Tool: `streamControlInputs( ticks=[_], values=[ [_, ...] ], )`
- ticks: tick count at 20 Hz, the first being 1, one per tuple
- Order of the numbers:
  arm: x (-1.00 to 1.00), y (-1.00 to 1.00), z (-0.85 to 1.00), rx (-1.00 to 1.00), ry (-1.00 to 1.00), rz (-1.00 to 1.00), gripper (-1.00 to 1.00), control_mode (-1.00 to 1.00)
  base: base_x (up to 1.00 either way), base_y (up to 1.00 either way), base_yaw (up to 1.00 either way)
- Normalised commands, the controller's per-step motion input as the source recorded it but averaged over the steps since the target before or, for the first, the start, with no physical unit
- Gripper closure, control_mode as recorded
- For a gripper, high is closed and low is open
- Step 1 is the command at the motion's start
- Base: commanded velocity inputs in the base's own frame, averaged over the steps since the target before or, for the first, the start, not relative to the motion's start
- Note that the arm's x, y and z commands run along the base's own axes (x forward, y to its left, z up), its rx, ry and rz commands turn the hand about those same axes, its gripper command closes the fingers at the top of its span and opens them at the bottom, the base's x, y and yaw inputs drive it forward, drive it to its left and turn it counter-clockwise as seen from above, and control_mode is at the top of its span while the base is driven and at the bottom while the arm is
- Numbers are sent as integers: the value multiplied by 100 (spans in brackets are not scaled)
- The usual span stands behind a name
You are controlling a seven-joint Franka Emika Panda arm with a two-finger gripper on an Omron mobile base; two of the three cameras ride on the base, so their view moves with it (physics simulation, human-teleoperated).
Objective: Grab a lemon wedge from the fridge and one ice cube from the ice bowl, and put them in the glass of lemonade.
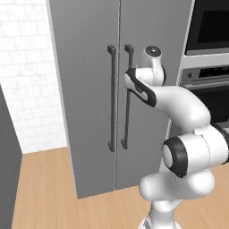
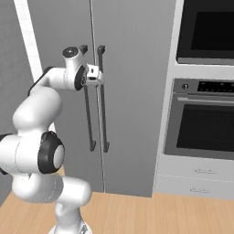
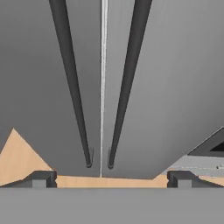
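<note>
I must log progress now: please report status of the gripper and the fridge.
Gripper open, empty, close before the handles. Fridge shut, both doors. Nothing in the way.

Wooden floor (image 1: 40, 188) carries the grey fridge (image 1: 85, 67), both doors shut

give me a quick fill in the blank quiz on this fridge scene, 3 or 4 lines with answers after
1. Both doors of the fridge are ____.
2. The gripper has its jaws ____, holding nothing.
3. The two dark handles run ____ beside the seam between the doors.
4. To the right of the fridge stands a black-fronted wall ____.

Missing words: closed; open; vertically; oven
</note>
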Motion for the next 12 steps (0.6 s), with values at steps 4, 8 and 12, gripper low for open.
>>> streamControlInputs(
  ticks=[4,8,12],
  values=[
    [52,0,-41,3,-16,0,-100,-100,0,0,0],
    [41,0,-29,1,-20,0,-100,-100,0,0,0],
    [53,-11,-12,0,-3,0,-100,-100,0,0,0]
  ],
)
